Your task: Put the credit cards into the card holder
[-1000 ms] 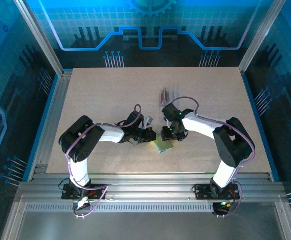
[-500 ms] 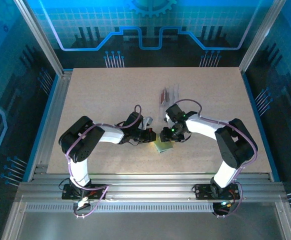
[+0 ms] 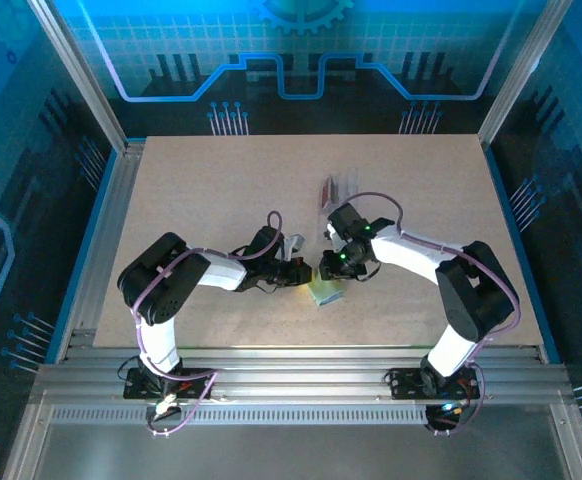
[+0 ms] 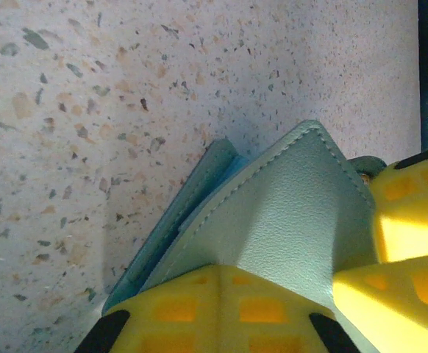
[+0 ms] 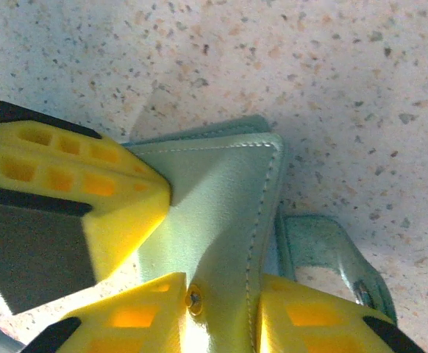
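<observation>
**Leather-look card holder pinched by the left gripper, mid-desk**

Card holder sits front-centre on the desk, between the two arms. It is tented up, not lying flat.

- Left gripper: jaws clenched on one flap of the holder. The left wrist view has the pale green skin running down between its yellow pads.
- Right gripper: jaws straddle the stitched edge next to the snap stud. I can't tell whether it's a pinch, or how firm.

Handling, my read:
- The holder is a thin, light, soft sleeve. It buckles rather than keeping its shape, and the slight sheen means pads could slide.
- Take hold at the stitched seams or corners, where it's stiffest. Use one layer per gripper so the mouth spreads.
- Skip the loop tab; it would probably just swing.
- Cards should be stiff and thin, so an edge pinch is likely best.

Clear pouch with something reddish lies well behind the holder. It's too small to tell whether that's a card.
</observation>
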Robot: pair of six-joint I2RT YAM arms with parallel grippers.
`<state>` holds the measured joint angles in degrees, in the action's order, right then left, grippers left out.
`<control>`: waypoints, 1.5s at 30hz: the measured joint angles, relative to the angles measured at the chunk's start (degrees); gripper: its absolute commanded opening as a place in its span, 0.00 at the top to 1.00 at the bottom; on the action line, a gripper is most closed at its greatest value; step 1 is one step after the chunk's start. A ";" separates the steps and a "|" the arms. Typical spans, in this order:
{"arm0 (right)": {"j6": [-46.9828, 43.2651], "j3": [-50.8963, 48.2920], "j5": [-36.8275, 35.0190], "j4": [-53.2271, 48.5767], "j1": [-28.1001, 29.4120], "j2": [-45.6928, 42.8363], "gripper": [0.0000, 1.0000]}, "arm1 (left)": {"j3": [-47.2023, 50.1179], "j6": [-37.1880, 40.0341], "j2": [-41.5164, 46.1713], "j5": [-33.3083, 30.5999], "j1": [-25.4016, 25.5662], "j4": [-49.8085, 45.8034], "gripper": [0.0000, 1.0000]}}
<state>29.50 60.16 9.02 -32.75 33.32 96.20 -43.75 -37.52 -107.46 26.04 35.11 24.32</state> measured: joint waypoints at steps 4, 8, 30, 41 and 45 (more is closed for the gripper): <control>-0.17 2.97 -3.15 -3.13 1.68 1.20 0.65 | 0.04 0.00 0.00 0.00 0.00 0.09 1.00; -0.13 3.50 -5.14 -4.59 2.32 2.23 0.64 | 0.15 0.00 0.00 0.00 0.00 0.28 1.00; 0.24 3.63 -2.62 -3.04 3.21 1.64 0.75 | 0.96 -0.02 -0.07 0.00 0.00 1.95 1.00; 1.81 1.42 0.57 0.39 2.86 0.02 1.00 | 1.99 -1.62 1.57 -0.09 -0.02 1.46 0.99; 2.51 -1.33 -1.55 -0.22 2.64 -2.51 1.00 | 3.56 -3.02 4.26 0.66 0.00 -1.84 0.85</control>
<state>32.01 58.83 7.46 -32.97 35.97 93.69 -40.18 -40.53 -103.20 26.70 35.11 22.48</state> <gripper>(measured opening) 0.057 0.081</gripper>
